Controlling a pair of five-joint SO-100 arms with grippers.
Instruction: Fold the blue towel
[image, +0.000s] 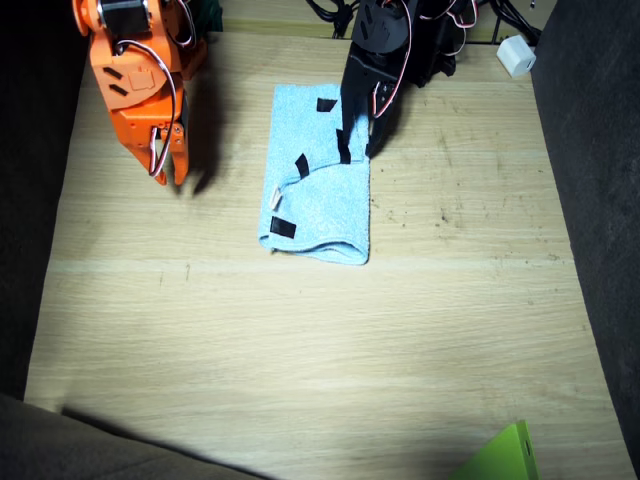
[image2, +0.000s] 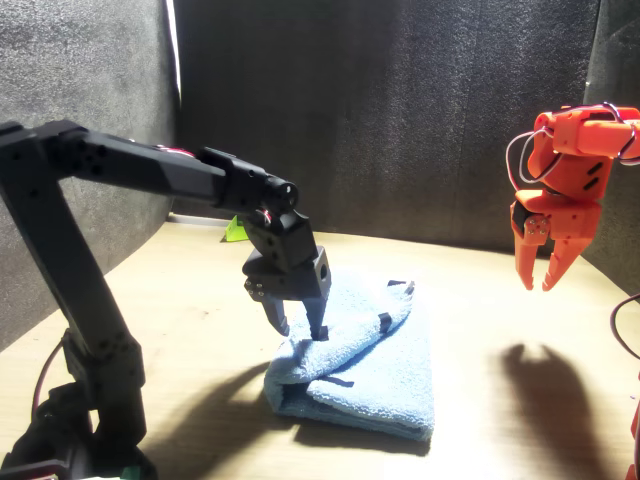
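The blue towel (image: 325, 205) lies partly folded on the wooden table, its near half doubled over, with black tape tabs showing on top. In the front view the blue towel (image2: 375, 365) is a rumpled double layer. My left gripper (image: 362, 142), the black one, points down at the towel's far right edge. Its fingers stand slightly apart with the tips (image2: 300, 328) touching the raised fold, holding nothing that I can see. My right gripper (image: 170, 172), the orange one, hangs open above bare table beside the towel, well apart from it (image2: 540, 280).
A white block (image: 517, 55) and cables lie at the table's far edge. A green object (image: 505, 455) sits at the near edge, also seen as the green object (image2: 236, 230). Dark walls flank the table.
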